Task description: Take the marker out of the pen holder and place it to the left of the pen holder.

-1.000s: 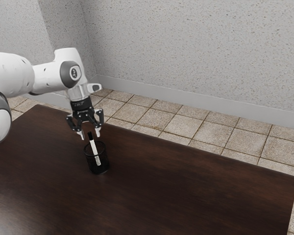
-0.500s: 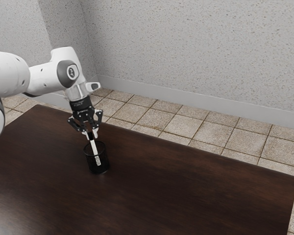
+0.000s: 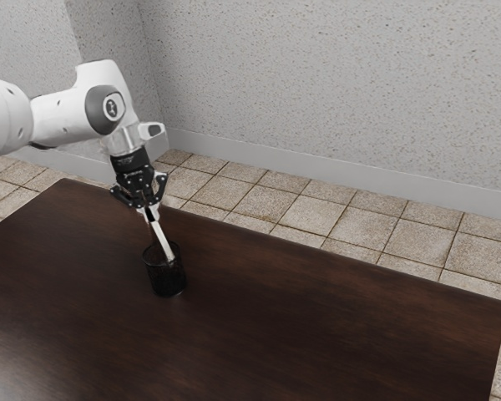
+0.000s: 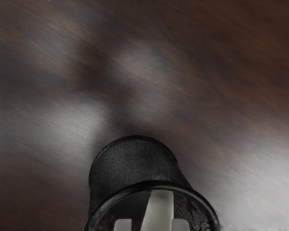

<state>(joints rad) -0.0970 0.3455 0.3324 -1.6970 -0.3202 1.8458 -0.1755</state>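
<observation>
Up at the back of the table, the gripper (image 3: 150,214) is shut on the dark upper end of the marker (image 3: 161,238). The white marker slants down from the fingertips, its lower end still within the mouth of the black mesh pen holder (image 3: 166,277), which stands upright. In the wrist view the gripper (image 4: 152,225) has a grey fingertip on each side of the pale marker (image 4: 160,211), over the opening of the pen holder (image 4: 135,163). How deep the marker's tip sits is hard to tell.
The dark wooden table (image 3: 317,326) stretches toward the exterior view's right. Its far edge runs behind the holder, with floor tiles (image 3: 317,213) and a speckled wall (image 3: 334,92) beyond.
First the fingers closed around the marker's top. Since then my hand has risen and shifted toward the exterior view's left, drawing the marker upward and tilting it more. The holder has stayed put.
</observation>
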